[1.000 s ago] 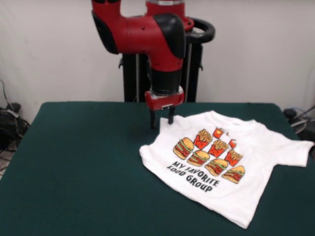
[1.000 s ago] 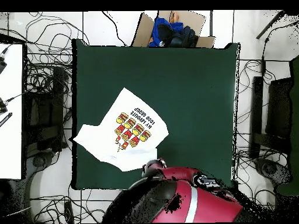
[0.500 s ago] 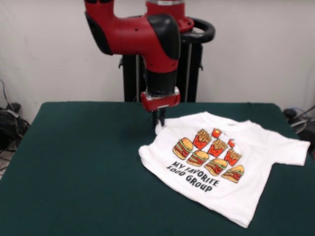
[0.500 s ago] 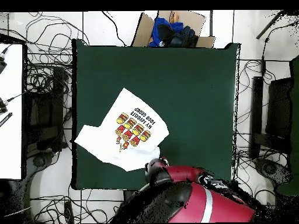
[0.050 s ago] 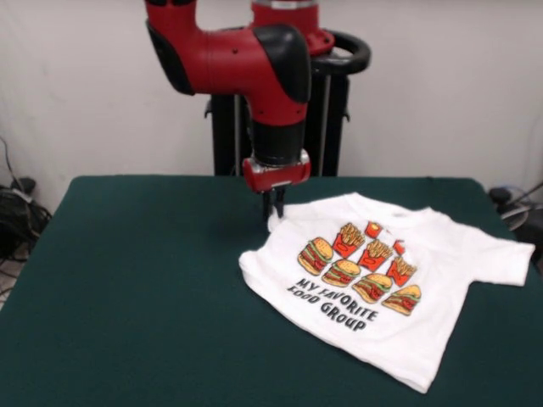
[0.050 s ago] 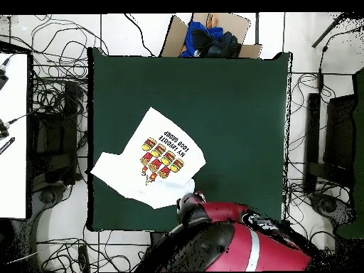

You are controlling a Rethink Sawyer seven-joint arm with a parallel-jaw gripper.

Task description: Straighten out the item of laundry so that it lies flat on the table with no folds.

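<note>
Pinching the T-shirt (image 5: 386, 288) at its sleeve edge nearest the pedestal, the gripper (image 5: 273, 207) could drag the flat body into wrinkles or drop the thin fold

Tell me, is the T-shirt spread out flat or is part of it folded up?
Mostly spread, print side up. The T-shirt shows one sleeve out flat, but the other is tucked out of sight where the closed claw pinches the edge.

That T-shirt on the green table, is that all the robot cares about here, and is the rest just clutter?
Part of the job:
- T-shirt, print side up
- green table
- gripper, closed on the T-shirt's edge

Just lying about:
- cardboard box holding blue cloth, beyond the table
- cables on the floor
</note>
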